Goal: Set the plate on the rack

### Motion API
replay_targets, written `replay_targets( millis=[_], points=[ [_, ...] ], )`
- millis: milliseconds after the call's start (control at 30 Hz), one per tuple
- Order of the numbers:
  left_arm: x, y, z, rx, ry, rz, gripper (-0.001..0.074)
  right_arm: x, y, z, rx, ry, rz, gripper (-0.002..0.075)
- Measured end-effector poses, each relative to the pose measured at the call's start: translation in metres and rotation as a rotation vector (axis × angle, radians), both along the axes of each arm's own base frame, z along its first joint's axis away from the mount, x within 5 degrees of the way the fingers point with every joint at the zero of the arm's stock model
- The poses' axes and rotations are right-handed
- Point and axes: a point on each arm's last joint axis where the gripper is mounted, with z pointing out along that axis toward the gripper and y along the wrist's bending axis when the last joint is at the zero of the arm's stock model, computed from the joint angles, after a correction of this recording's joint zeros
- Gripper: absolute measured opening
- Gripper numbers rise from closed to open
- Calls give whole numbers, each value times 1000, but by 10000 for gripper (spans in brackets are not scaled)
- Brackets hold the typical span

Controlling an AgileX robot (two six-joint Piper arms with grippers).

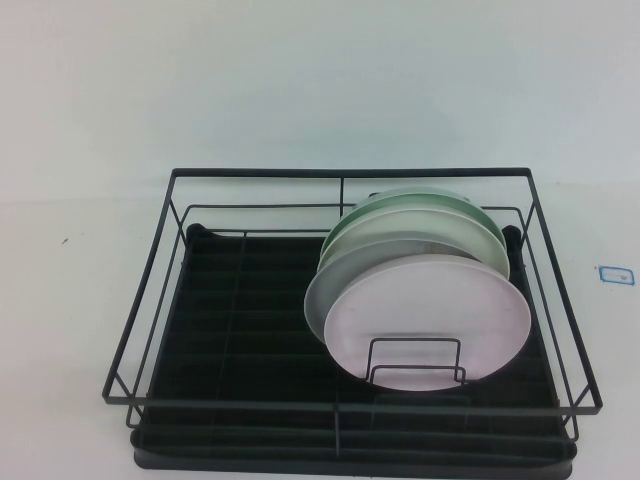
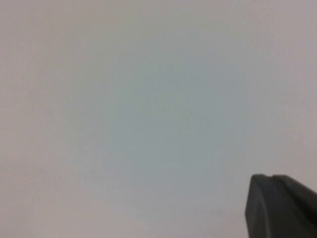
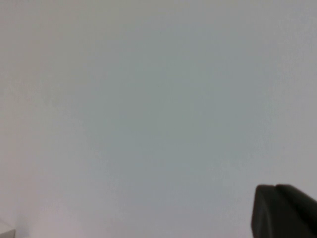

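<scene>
The round, plain pale pink plate (image 1: pixel 428 322) is already standing on edge in the large rectangular black wire dish rack (image 1: pixel 350 178), leaning at the front of a row with a white plate (image 1: pixel 335 290) and pale green plates (image 1: pixel 425 222) behind it, its lower edge sitting behind the small wire plate holder (image 1: pixel 416 362) on the right side of the ribbed tray. The rack is resting on the plain white tabletop (image 1: pixel 80 300).

Neither arm is showing in the high view. The left gripper (image 2: pixel 280 206) and the right gripper (image 3: pixel 283 210) are each appearing only as a dark corner against a blank pale wall in their wrist views, so I cannot tell how far either set of jaws is open; nothing is visibly held.

The task is looking finished. The remaining risk, as I judge it, is the tilted plates sliding forward if the rack gets bumped.
</scene>
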Motion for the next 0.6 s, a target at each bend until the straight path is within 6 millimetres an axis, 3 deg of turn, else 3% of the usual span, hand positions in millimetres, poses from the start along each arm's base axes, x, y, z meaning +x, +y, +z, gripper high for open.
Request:
replay_targets(
  millis=[67,200,300,600],
  points=[
    [0,7,-1,-8,13,81,0,0,0,0,0,0,0,-2],
    [5,15,-24,34,238,181,0,0,0,0,-1,1,0,-2],
    [8,15,-44,86,369,184,0,0,0,0,-1,2,1,-2],
    [5,14,-66,28,623,152,0,0,0,0,-3,3,2,-2]
  ],
)
